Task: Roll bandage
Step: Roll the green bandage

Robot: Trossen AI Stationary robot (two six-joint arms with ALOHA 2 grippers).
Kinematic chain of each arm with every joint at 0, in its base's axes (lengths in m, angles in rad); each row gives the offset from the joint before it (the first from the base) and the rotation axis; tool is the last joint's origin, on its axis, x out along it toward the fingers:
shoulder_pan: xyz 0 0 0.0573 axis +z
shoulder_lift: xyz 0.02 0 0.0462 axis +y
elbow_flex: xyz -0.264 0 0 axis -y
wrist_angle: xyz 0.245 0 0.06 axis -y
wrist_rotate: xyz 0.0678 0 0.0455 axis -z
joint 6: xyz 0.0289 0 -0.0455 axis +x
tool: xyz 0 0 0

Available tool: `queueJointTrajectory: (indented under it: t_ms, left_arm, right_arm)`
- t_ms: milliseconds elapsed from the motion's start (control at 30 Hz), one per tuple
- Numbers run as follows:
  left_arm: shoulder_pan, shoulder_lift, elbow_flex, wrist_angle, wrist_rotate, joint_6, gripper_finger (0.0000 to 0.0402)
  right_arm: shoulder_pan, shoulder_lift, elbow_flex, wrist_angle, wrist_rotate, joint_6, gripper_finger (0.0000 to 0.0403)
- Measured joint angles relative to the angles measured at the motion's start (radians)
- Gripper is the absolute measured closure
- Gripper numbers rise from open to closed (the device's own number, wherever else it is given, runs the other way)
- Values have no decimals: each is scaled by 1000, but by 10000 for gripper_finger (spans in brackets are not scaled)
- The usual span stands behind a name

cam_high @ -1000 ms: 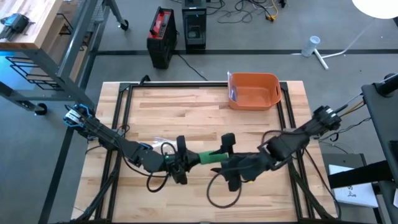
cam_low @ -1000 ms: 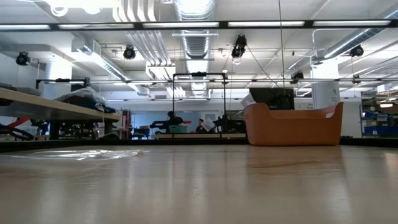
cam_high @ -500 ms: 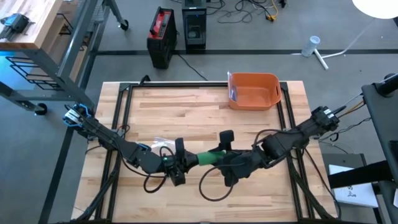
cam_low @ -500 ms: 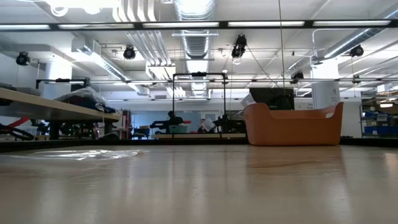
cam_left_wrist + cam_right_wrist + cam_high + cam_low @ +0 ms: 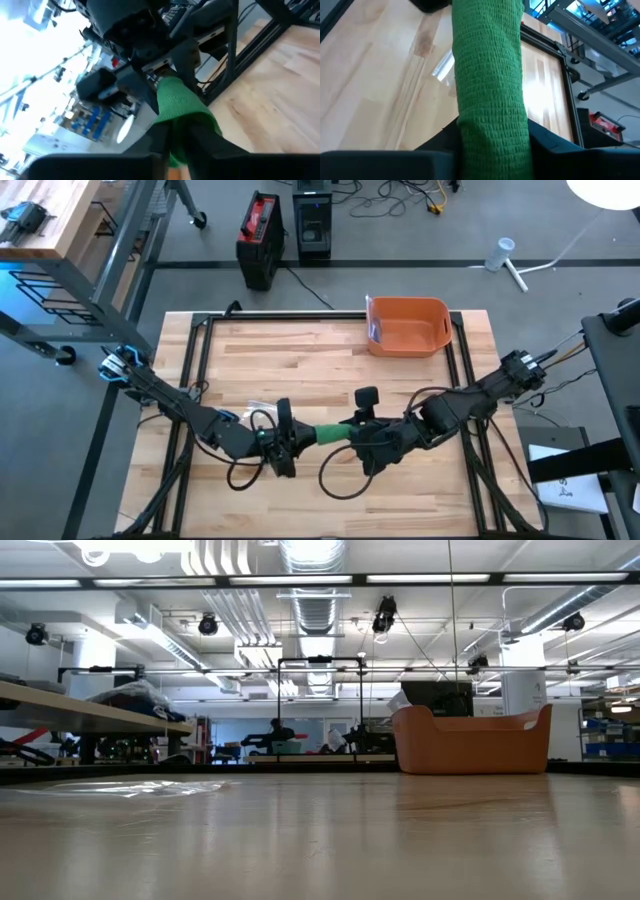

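A green bandage (image 5: 326, 433) stretches in the air above the table's near middle, between my two grippers. My left gripper (image 5: 284, 439) comes from the table's left and is shut on the bandage's left end (image 5: 181, 107). My right gripper (image 5: 362, 436) comes from the table's right, with the bandage (image 5: 490, 75) filling the gap between its two fingers. The low view shows neither gripper and no bandage. My left gripper pinches the bandage's bunched left end (image 5: 189, 120) between its two fingers (image 5: 161, 141). It comes in level from the table's left. The bandage is lifted clear of the table and runs on toward the other gripper. My right gripper has the bandage's right part (image 5: 491, 131) between its two fingers (image 5: 540, 142), which lie against its two edges. It comes from the table's right, slanting downward, and the strip runs straight ahead along the fingers. The bandage is clear of the table.
An orange bin (image 5: 408, 327) stands at the table's far right, also seen in the low view as the bin (image 5: 470, 740). A clear plastic wrapper (image 5: 258, 412) lies just beyond the left gripper. Black frame rails (image 5: 205, 360) edge the table, and cables loop below both arms.
Both grippers, with the bandage between them, have stayed nearly where they were. The bandage stays clear of the table.
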Motion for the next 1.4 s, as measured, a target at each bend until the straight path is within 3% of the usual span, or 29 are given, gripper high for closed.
queueJointTrajectory:
  t_ms: [133, 267, 433, 600, 733, 900, 967, 1133, 1400]
  left_arm:
    - [-2, -31, 0, -93, -1, -118, 316]
    - [-1, -87, 0, -287, -1, -323, 252]
    - [-1, -161, 0, -680, 30, -792, 187]
    - [-1, -168, -1, -1082, 98, -1316, 155]
    - [0, -120, -23, -1244, 180, -1475, 151]
    - [-1, -41, -89, -1171, 400, -1405, 161]
    - [-1, -5, -109, -1180, 413, -1416, 168]
    - [73, 34, -172, -1058, 329, -1533, 187]
    - [215, 111, -372, -580, 431, -1489, 217]
  right_arm:
    - [0, -17, -2, -5, 0, -12, 316]
    - [2, -41, -2, -7, 4, -11, 330]
    - [5, -75, -3, -7, 4, -11, 329]
    - [1, -100, -10, -4, 4, 4, 325]
    - [-6, -83, -19, -5, 1, 17, 332]
    - [-9, -52, -22, -5, 0, 30, 333]
    - [-9, -47, -28, -7, 0, 30, 329]
    - [-9, -47, -33, -9, 1, 33, 331]
    - [-9, -47, -33, -60, 1, 64, 333]
